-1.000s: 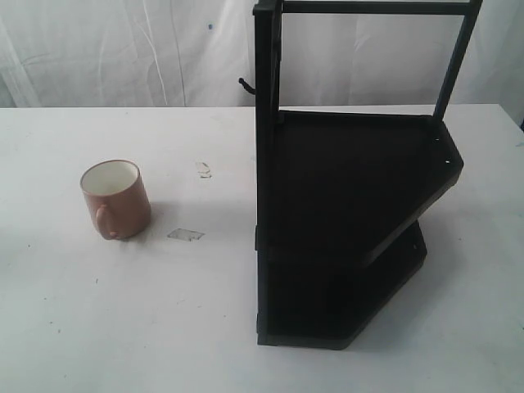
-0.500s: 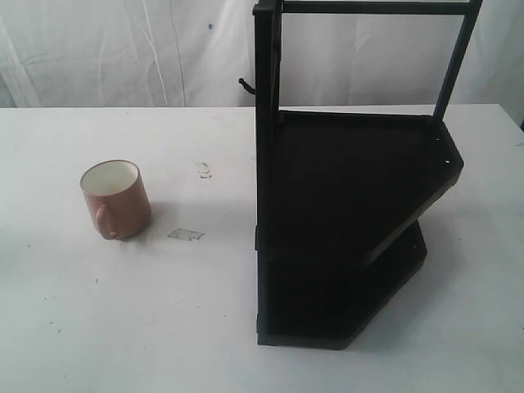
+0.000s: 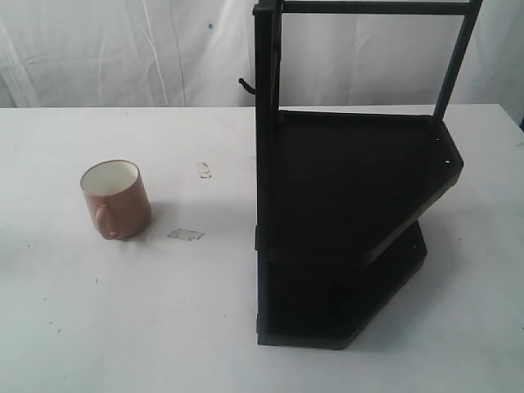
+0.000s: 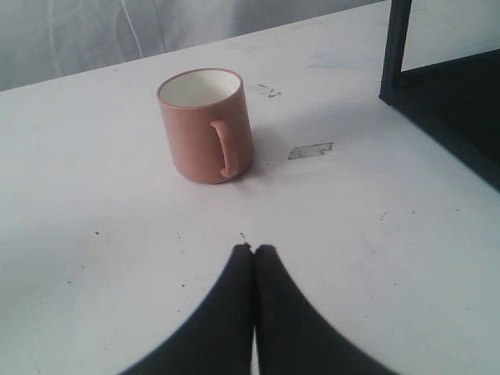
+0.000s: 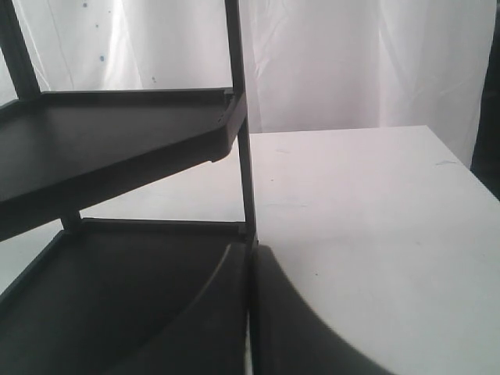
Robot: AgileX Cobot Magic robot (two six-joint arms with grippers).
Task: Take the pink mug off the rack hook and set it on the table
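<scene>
The pink mug (image 3: 115, 199) stands upright on the white table (image 3: 164, 311), left of the rack, its handle toward the front; the left wrist view shows the mug (image 4: 205, 125) too. The rack hook (image 3: 247, 84) juts bare from the rack's upright post. My left gripper (image 4: 255, 250) is shut with nothing in it, hovering over the table a short way from the mug. Beside the rack's lower shelf, my right gripper (image 5: 251, 251) is shut and holds nothing. Neither gripper appears in the exterior view.
The tall black two-shelf rack (image 3: 352, 213) fills the middle and right of the table. A bit of clear tape (image 3: 186, 234) and a small scuff (image 3: 203, 169) lie between mug and rack. A white curtain hangs behind the table.
</scene>
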